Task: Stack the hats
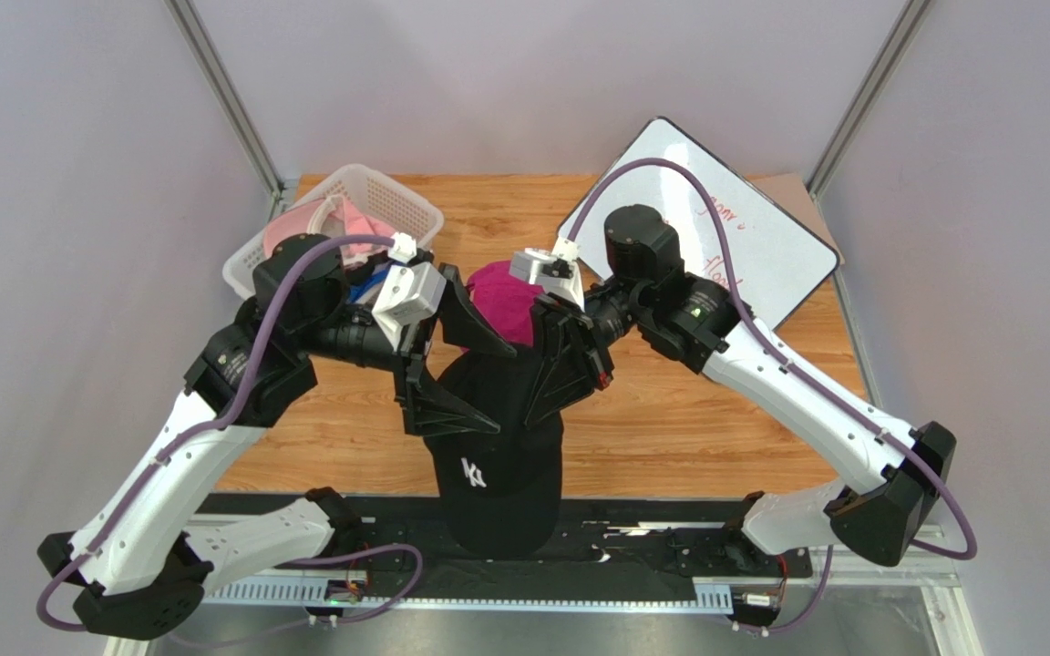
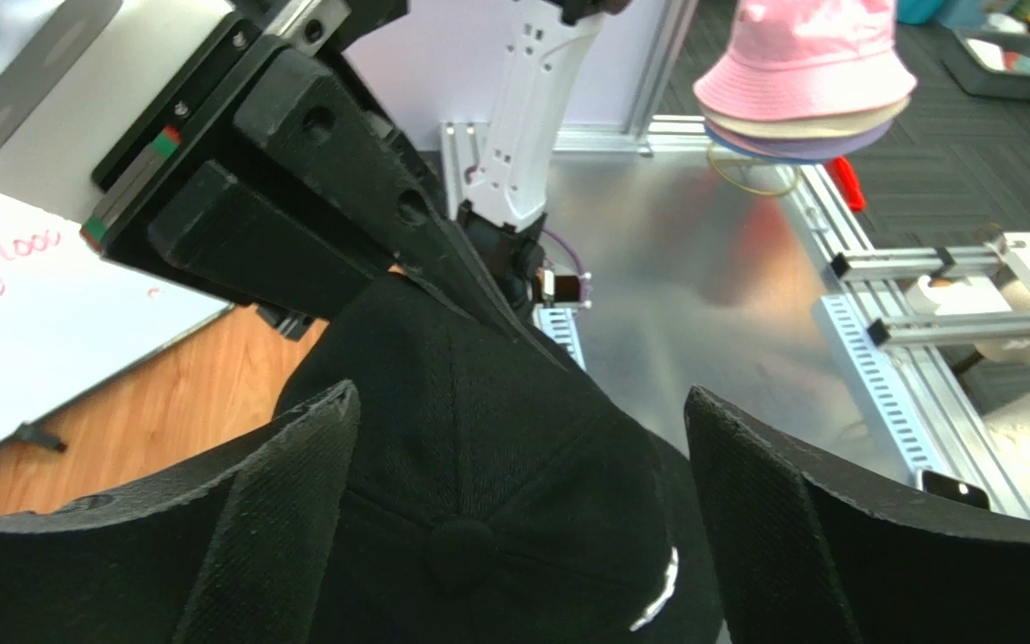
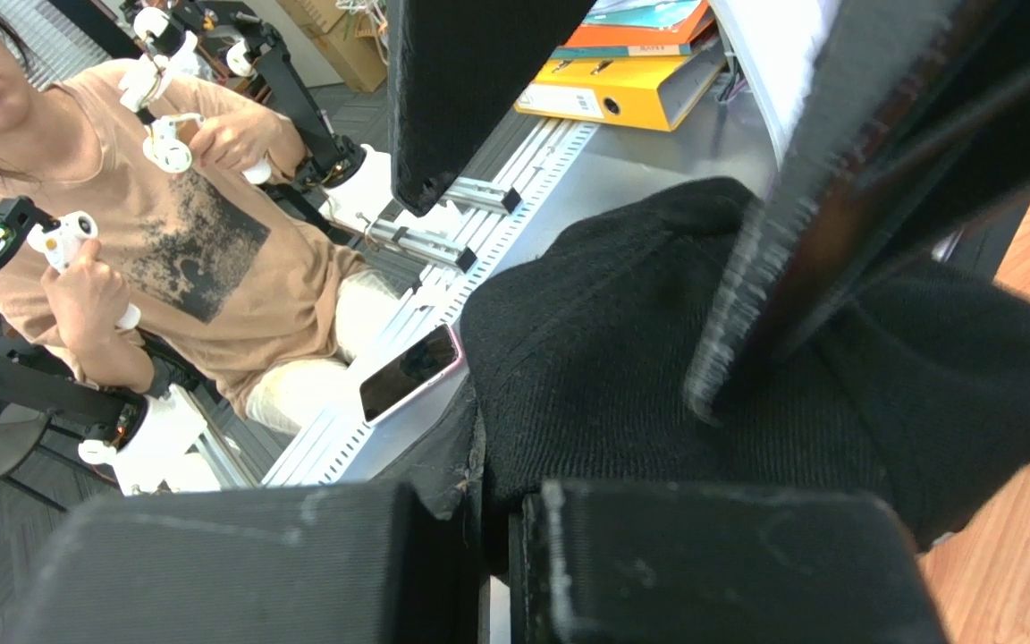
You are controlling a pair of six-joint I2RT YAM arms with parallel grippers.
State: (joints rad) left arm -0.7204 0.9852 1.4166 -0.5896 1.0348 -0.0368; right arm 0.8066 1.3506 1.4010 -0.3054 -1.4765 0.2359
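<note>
- Black cap (image 1: 496, 465): it is held in the air by the right gripper, well above the wooden surface (image 1: 709, 438), logo up. The magenta cap (image 1: 496, 304) is lower down, beyond its crown, and I cannot tell whether the two overlap.
- Heading: the brim points toward the arm bases. The long axis runs crown to brim, far to near.
- Right fingers (image 3: 279, 564): pressed together, apparently pinching the cap's rim fabric on its right side.
- Left fingers (image 2: 279, 523): spread wide and straddling the crown without gripping it.
- Risk 1: I judge that a one-sided pinch on soft fabric may let the cap sag, twist about the grip, or slide off the near edge.
- Risk 2: closing the left fingers across the crown could crush it, so it seats badly.
- Risk 3: moving the cap back could push the magenta cap away, or set the brims out of line.
</note>
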